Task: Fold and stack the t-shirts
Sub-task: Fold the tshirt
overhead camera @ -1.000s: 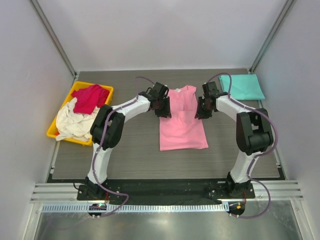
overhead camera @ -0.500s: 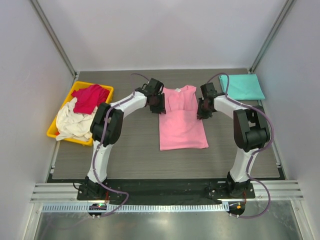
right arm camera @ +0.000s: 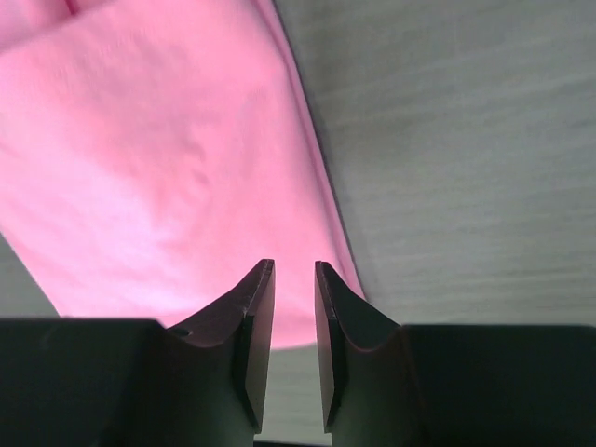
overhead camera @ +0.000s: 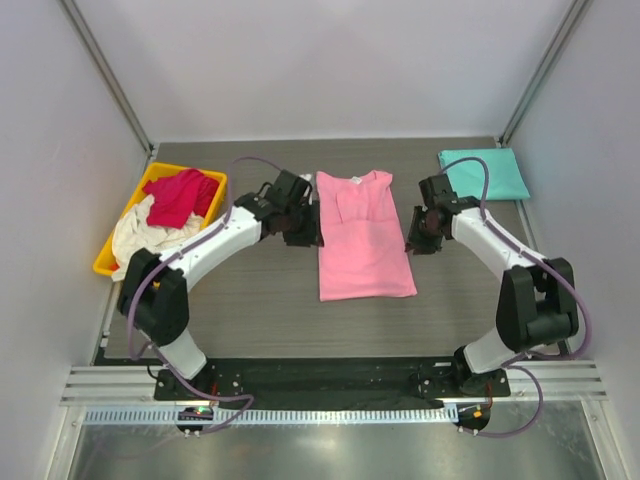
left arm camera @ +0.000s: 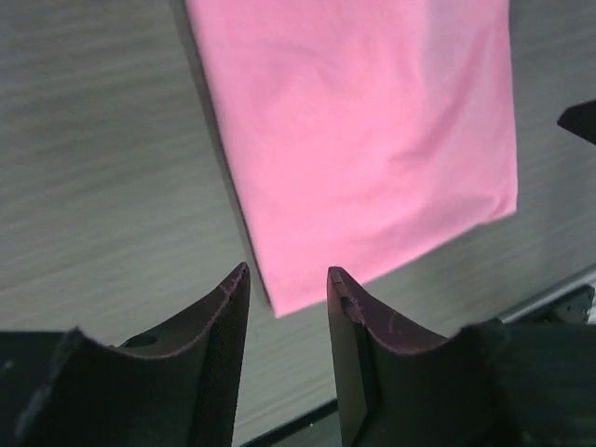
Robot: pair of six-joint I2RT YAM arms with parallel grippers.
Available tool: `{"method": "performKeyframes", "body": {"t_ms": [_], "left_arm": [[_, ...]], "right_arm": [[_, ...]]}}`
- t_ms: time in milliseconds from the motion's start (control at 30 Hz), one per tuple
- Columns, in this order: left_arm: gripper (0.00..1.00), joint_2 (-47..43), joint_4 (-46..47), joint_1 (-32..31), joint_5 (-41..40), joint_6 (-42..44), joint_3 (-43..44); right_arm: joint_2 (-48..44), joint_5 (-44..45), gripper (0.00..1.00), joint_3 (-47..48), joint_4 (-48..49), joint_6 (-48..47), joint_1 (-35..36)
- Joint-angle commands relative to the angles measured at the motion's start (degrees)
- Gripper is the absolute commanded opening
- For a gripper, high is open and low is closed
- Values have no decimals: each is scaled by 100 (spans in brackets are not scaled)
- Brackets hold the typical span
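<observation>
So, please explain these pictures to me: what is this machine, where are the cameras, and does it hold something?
These are two robot arms bolted to a table. The wide picture looks down from above; the other two come from a camera on each wrist. A pink shirt lies flat in the middle, a folded teal shirt far right, and a yellow bin at the left holds a red shirt and a white shirt. The left gripper and right gripper hover beside the pink shirt, open, holding nothing.

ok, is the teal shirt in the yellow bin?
No, the teal shirt lies folded on the table at the far right, while the yellow bin at the left holds the red shirt and cream shirt.
</observation>
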Motion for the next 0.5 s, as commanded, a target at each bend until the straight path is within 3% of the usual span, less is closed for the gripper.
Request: {"method": "performKeyframes", "body": {"t_ms": [0,200,467], "left_arm": [[40,-409,403,-509,317,-321,-751],[38,-516,1115,-1231,89,-902,-1588],[33,-208,1406,-1346,-316,-1289,-2625]], "right_arm": [[-500,-420,29,-421,-156,136,98],[-904,-623,28,-1326,194,198,256],[-896,-333,27,-2338,626,286,274]]}}
